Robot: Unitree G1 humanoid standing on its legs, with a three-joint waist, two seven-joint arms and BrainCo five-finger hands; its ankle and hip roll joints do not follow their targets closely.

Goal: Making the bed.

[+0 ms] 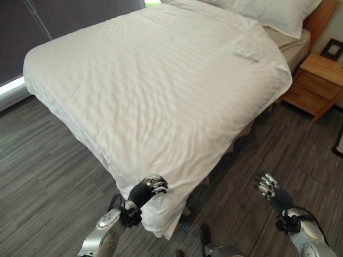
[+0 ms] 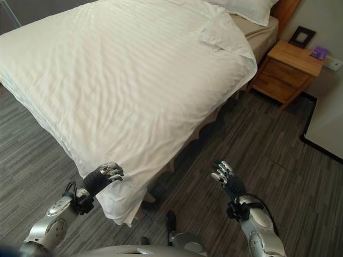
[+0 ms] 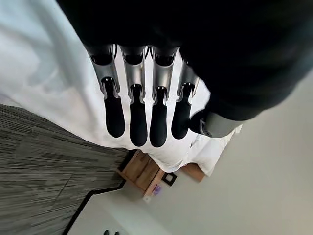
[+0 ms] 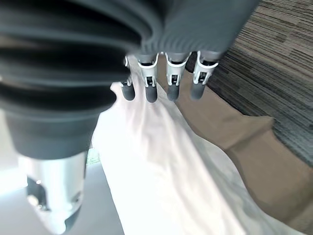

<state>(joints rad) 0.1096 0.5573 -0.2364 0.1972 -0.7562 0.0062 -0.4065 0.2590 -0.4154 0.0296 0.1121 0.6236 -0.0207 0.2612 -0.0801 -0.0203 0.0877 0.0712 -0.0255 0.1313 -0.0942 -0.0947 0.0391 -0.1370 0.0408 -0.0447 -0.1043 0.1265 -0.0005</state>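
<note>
You are standing at the foot corner of the bed [image 1: 292,51], and the white duvet [image 1: 155,80] is already lying spread across nearly the whole mattress, reaching from the pillow [image 1: 268,13] end down to the corner nearest you. Its surface is looking mostly flat, with shallow ripples running across it and one folded-back flap near the pillow, on the side of the bed facing the wooden nightstand [image 1: 316,83].

Your left hand [image 1: 147,188] is sitting right at the duvet corner that is hanging off the foot of the bed toward the dark plank floor [image 1: 48,176]. Its fingers are stretching out straight and side by side in the left wrist view, with the cloth behind them; whether the tips are touching the duvet, you cannot tell. Your right hand [image 1: 266,186] is hovering over the floor, clear of the bed on the nightstand side, fingers loosely extended and holding nothing.

Judging by this, the main spreading is largely done. What is remaining, as far as can be seen, is squaring the drooping foot corner, evening the overhang on the nightstand side where the tan bed skirt [image 2: 209,120] is showing, and smoothing that flap by the pillow.
</note>
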